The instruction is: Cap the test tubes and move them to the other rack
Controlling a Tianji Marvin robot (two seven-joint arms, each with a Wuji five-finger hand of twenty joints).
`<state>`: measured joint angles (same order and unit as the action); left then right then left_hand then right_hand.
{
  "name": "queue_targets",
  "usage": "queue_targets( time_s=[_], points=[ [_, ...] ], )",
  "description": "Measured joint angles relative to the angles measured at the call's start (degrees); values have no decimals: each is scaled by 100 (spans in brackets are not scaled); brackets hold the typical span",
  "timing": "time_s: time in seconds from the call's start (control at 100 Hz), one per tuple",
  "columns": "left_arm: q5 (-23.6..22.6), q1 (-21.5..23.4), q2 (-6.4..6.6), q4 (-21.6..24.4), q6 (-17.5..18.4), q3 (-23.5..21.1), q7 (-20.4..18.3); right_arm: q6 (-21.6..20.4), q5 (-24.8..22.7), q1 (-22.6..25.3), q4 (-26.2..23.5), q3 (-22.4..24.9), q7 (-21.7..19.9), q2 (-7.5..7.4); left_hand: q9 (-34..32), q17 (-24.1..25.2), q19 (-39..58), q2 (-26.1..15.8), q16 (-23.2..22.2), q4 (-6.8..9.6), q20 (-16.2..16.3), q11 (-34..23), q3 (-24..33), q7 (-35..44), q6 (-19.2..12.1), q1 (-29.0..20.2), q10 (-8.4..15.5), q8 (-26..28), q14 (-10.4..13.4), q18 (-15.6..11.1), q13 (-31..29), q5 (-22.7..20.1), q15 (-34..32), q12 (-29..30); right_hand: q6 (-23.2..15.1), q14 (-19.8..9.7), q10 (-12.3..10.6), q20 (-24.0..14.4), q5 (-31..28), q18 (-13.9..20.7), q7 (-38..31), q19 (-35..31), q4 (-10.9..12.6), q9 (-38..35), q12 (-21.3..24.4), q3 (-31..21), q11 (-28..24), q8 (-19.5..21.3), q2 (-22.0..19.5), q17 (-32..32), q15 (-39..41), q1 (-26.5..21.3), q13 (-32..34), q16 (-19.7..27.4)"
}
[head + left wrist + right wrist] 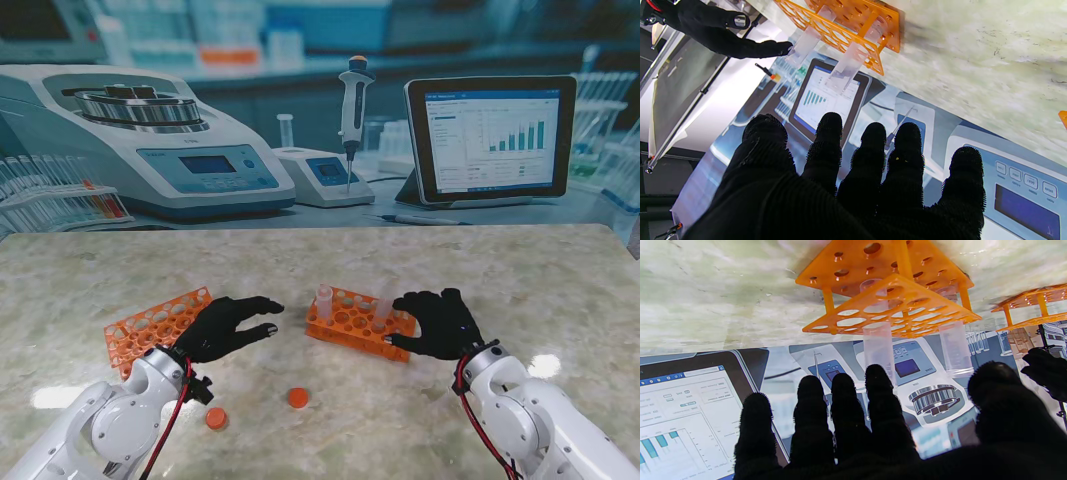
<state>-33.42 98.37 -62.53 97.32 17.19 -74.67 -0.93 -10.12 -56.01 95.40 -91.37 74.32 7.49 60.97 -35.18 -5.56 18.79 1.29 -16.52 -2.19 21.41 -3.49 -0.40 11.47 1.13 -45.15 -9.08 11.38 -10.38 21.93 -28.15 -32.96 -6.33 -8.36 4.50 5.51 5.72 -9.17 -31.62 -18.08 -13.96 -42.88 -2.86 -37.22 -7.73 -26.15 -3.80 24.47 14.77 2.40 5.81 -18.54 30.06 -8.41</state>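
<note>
An orange rack (350,325) (853,23) (893,300) stands mid-table and holds two clear uncapped tubes, one at its left end (324,302) (955,346) and one at its right (382,311) (878,346). My right hand (440,322) (880,426) is open just right of this rack, fingers spread, with one fingertip (785,51) close to the right tube. A second orange rack (150,325) (1030,306) with no tubes lies to the left. My left hand (230,325) (853,186) hovers open between the racks, holding nothing. Two orange caps (298,397) (216,418) lie nearer to me.
Behind the marble table (520,280) is a printed lab backdrop with a centrifuge (140,140), a pipette (352,110) and a tablet (490,140). Both white forearms (120,420) (520,410) rise from the near corners.
</note>
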Motion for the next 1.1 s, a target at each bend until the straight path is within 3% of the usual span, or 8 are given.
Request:
queue_targets(
  time_s=[0.54, 1.1],
  points=[
    [-8, -3, 5, -1, -7, 3, -15, 249, 42, -343, 364, -306, 247, 29, 0, 0, 0, 0, 0, 0, 0, 0, -1, 0, 0, 0, 0, 0, 0, 0, 0, -1, 0, 0, 57, 0, 56, 5, 0, 4, 61, 0, 0, 52, 68, -282, 0, -64, 194, -2, 5, 82, -60, 66],
    [-2, -7, 9, -2, -8, 5, -43, 277, 152, -779, 813, -700, 353, 43, 0, 0, 0, 0, 0, 0, 0, 0, -1, 0, 0, 0, 0, 0, 0, 0, 0, -1, 0, 0, 227, 66, 202, 12, 0, 10, 135, 1, -161, 62, 132, -725, -2, -77, 258, -39, 5, 1020, -60, 71]
  ],
)
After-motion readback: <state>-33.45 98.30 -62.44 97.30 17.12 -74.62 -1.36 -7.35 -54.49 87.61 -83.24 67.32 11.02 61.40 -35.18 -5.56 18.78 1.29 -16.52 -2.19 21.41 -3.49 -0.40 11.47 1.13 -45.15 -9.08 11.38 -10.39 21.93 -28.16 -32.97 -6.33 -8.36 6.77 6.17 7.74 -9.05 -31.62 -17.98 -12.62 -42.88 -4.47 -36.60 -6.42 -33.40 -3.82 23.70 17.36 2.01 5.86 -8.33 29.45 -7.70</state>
